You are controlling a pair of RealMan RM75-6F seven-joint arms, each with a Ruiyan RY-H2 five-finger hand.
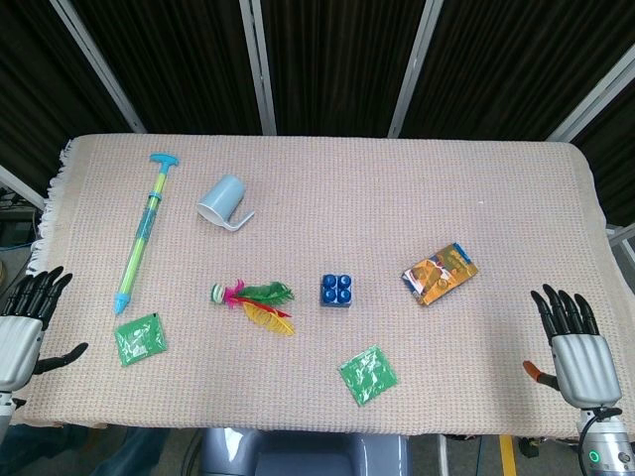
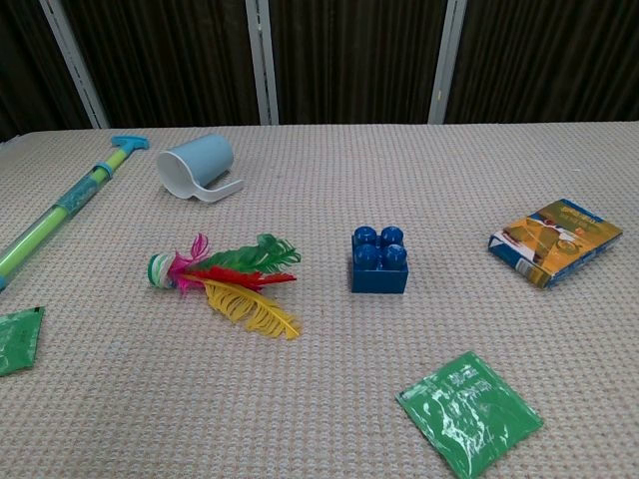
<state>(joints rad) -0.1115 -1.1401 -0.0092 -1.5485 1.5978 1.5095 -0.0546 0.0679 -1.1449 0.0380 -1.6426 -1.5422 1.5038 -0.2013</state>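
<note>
Hovering left hand (image 1: 22,332): far to the left of the blue block (image 1: 337,291), at the near-left edge of the cloth (image 1: 327,169). The fingers are spread and it holds nothing.
Right hand (image 1: 575,352): far to the right of the blue block, at the near-right edge of the cloth. It is released too, palm down, touching nothing.
Left green sachet (image 1: 139,339): left of the blue block and a little nearer to you; of all the things it lies closest to your left hand.
Orange packet (image 1: 440,273): just right of the blue block, flat and skewed; it is the thing closest to your right hand.
Approach: both are thin and flat, so I judge that a low, fingertips-first reach over one edge suits better than a drop from above.
Risk: the woven cloth may drag and bunch if you press hard, so keep the contact light.
Clearances: the right green sachet (image 1: 368,374) lies near and right of the blue block, and the feather shuttlecock (image 1: 253,300) just left of it. Steer your wrists wide of both.
</note>
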